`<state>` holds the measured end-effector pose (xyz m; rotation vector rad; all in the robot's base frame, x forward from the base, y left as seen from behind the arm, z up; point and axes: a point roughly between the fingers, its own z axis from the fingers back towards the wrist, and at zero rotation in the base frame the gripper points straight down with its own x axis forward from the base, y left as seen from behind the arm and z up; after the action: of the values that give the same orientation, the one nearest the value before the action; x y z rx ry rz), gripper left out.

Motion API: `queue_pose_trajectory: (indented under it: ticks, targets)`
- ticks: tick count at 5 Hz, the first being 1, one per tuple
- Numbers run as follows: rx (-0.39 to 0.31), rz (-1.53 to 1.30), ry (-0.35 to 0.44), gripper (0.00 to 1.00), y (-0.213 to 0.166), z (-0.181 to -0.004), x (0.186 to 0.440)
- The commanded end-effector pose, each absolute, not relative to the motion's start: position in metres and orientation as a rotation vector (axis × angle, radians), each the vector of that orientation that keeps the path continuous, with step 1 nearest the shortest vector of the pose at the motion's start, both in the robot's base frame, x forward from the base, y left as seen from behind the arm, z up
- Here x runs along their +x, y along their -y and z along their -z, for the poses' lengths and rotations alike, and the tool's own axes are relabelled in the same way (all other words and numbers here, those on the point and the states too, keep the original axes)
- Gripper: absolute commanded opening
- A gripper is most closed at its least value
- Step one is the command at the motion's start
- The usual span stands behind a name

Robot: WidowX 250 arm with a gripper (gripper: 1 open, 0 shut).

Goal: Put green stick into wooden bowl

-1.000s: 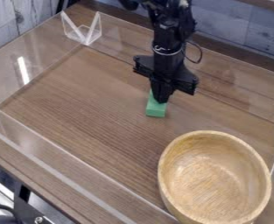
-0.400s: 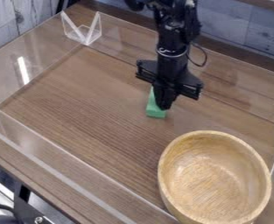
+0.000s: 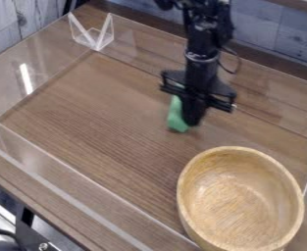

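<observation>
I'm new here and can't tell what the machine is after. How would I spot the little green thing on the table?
Start at the wood-grain table with clear walls and find the black arm coming down near its middle. Right at the arm's pincer, just up and left of the big wooden bowl, sits the green stick. It is the only bright green item there, small and partly hidden by the pincer.

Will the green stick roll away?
Probably not: the green stick looks like a flat-sided bar, so it should lie still rather than roll. It seems stiff, keeping its shape beside the shut gripper. Being so small, it's likely light.
</observation>
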<state>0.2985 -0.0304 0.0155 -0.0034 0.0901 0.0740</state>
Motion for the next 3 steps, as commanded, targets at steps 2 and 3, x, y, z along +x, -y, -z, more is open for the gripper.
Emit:
queue_pose_trajectory:
  ticks: [2,3]
  targets:
    - [-0.016,-0.086,-0.030,0.00,0.026,-0.047,0.311]
    - [-0.020,-0.099,-0.015,0.00,0.022,-0.062,0.314]
